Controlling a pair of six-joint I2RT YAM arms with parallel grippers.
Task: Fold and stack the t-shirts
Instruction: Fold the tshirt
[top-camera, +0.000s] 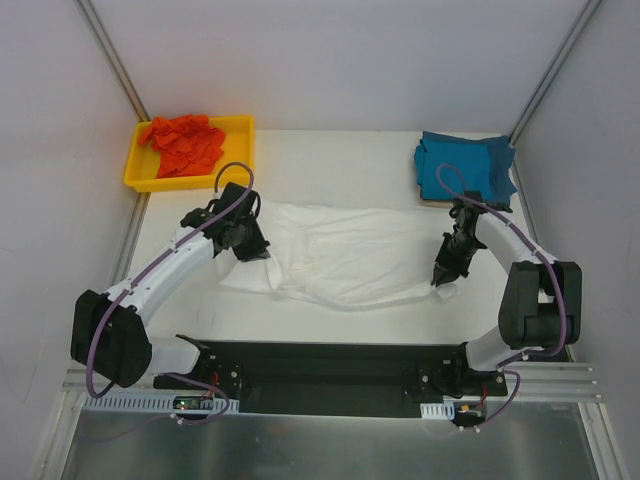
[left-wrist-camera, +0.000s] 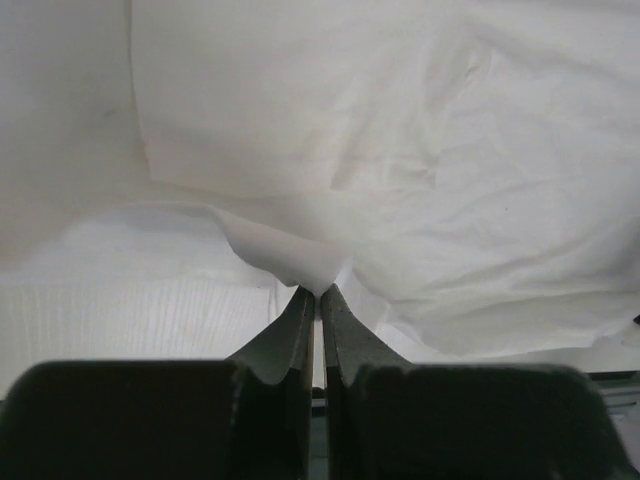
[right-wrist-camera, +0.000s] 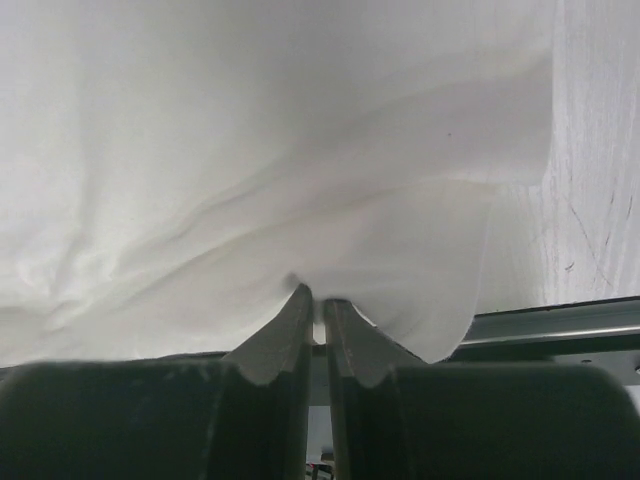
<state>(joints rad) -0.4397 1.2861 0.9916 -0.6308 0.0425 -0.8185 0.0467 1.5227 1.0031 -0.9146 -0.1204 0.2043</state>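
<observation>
The white t-shirt lies spread and rumpled across the middle of the table. My left gripper is shut on a fold of its left edge; the left wrist view shows the cloth pinched at the fingertips. My right gripper is shut on the shirt's right edge; the right wrist view shows the cloth pinched at the tips. The teal-blue t-shirt lies folded at the back right. The orange-red t-shirt is crumpled in the yellow tray.
The yellow tray stands at the back left corner. White walls with metal posts close in the table on both sides. The black base rail runs along the near edge.
</observation>
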